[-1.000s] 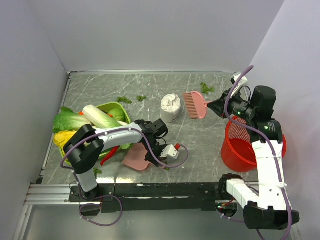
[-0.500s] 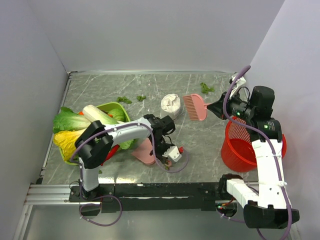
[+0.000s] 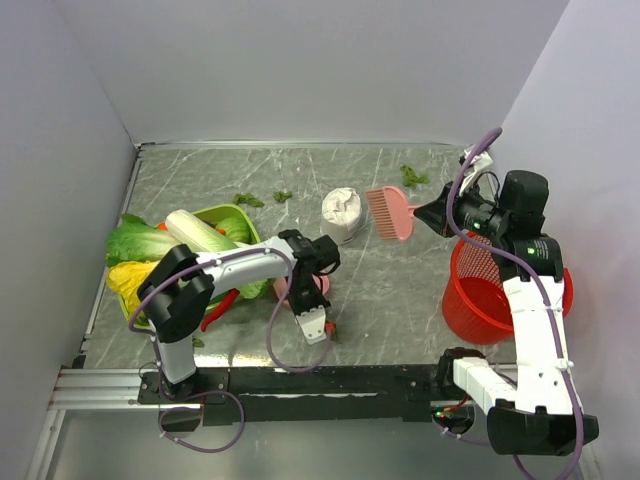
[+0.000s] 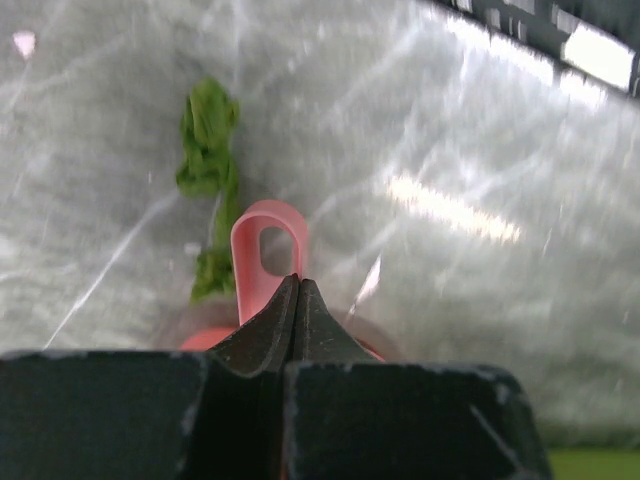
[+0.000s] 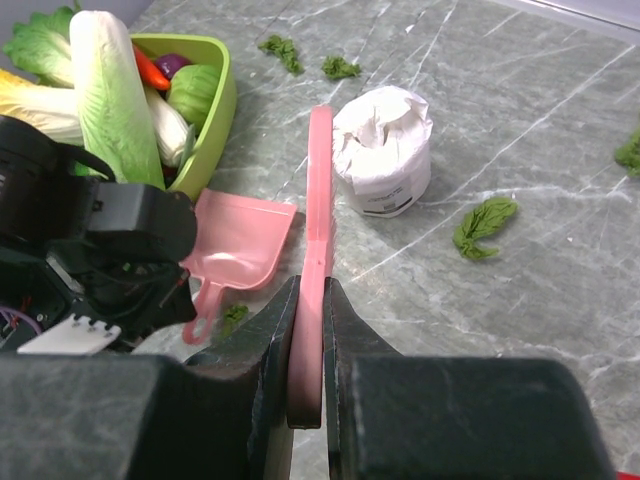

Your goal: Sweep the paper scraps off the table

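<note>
The pink dustpan is turned and drawn back by the left tool; the paper scraps are not yet gathered.
Top view: compared with a second earlier, the dustpan is shifted from the near part of the bench to just beside the green vegetable tray and is largely hidden under the left tool. The right tool, clamped on the pink brush, is hardly moved, and the scraps along the far half are left where they were. Left wrist view: the jaws are seen fully closed on the dustpan handle, with a green scrap just beside it. Right wrist view: the jaws are closed on the brush handle, and the dustpan is seen flat on the bench near the tray. The pan is judged to be re-aimed for sweeping; no collecting is begun.
</note>
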{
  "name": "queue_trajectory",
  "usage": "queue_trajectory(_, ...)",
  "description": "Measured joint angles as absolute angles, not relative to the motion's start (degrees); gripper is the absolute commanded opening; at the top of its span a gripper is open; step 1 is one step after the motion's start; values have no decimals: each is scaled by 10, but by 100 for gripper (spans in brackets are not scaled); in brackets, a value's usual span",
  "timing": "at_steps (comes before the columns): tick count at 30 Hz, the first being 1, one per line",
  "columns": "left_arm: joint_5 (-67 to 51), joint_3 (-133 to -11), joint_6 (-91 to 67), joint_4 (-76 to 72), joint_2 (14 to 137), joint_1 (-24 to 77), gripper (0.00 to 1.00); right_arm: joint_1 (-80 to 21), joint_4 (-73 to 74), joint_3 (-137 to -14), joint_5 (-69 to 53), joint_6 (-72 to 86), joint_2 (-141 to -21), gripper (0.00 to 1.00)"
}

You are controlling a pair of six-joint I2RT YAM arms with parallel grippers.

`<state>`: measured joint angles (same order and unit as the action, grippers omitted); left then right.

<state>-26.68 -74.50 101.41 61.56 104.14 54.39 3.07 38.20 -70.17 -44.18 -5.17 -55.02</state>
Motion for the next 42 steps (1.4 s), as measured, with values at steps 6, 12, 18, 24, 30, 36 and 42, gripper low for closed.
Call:
queue_trajectory(6,-240,-741,1089,618,1030,531,1,34,368,-702,-442,-43,-561,0)
queue_trajectory(12,-236,-739,1114,608,1030,531,1,37,367,-701,-442,-41,-563,0)
queue_trajectory(18,-239,-685,1121,498,1030,531,2,38,365,-701,-442,-41,-563,0)
queue_trajectory(24,-262,-581,1111,347,960,526,44,39,365,-700,-442,-41,-554,0)
queue_trajectory(30,-269,-548,1002,266,872,526,50,43,364,-700,-442,-38,-546,0)
queue_trajectory(36,-220,-567,740,228,822,525,52,48,354,-695,-443,-23,-544,0)
queue_trajectory(42,-159,-750,423,318,915,503,50,62,330,-694,-448,7,-553,0)
